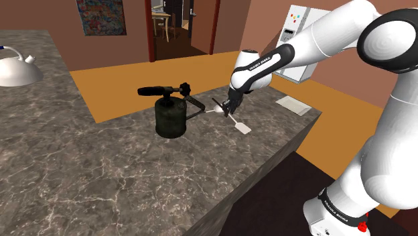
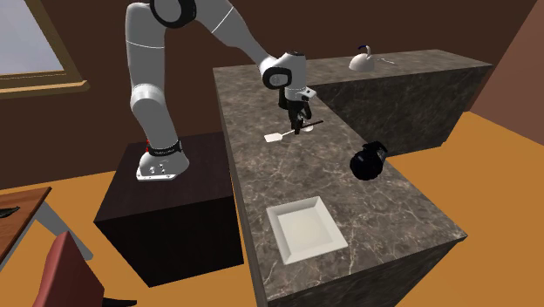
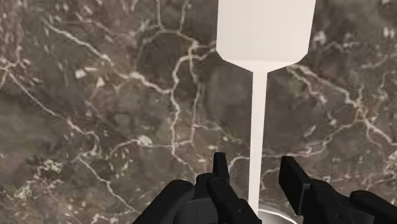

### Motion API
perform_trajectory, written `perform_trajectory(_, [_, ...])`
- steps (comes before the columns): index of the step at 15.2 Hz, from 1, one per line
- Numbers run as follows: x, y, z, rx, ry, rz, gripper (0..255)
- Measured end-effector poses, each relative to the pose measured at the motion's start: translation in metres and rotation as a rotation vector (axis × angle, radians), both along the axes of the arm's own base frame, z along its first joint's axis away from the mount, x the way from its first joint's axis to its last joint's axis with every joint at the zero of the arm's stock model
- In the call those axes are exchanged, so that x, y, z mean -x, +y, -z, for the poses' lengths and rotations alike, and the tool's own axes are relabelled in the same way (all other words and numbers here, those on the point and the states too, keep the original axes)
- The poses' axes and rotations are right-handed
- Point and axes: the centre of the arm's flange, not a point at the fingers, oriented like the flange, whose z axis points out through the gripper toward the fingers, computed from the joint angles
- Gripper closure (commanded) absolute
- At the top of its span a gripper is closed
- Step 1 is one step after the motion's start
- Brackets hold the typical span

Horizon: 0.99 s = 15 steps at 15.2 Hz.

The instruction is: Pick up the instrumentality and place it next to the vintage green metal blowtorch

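- The jaws stand open and point down at the marble worktop (image 1: pixel 100 181), with 1 finger on each side of the thin shaft of the white spatula-like tool (image 3: pixel 259 108). A strip of marble shows between the shaft and each finger, so nothing is clasped yet.
- The tool appears to lie flat on the worktop directly under the jaws. Its broad blade runs out ahead of the fingers, and its darker handle end goes the other way.
- The shaft looks like the chosen spot because it is the 1 part narrow enough to fit between the 2 fingers; the blade is far too wide.
- The dark green blowtorch (image 1: pixel 171 115) stands upright near the jaws, off the tool's handle end and apart from the tool. The carry should therefore be short.
- My judgement is that the task is at the grasp step: closing on the shaft comes next, then a lift.
- Gripped this far from the blade, the tool may swing blade-down when raised, so a firm squeeze and a slow lift seem wise.
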Motion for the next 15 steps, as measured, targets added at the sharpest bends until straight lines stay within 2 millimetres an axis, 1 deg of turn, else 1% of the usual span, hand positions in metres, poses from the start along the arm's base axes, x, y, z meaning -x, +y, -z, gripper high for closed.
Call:
perform_trajectory(5, [0.0,0.0,0.001,0.0,0.003,0.0,0])
perform_trajectory(7, [0.002,0.0,-0.014,0.0,0.002,0.0,0])
perform_trajectory(9, [0.002,-0.001,-0.037,0.0,0.001,-0.001,0])
perform_trajectory(10, [0.003,0.0,-0.043,0.0,0.001,0.0,0])
perform_trajectory(15, [0.004,0.0,-0.048,0.0,0.002,0.0,0])
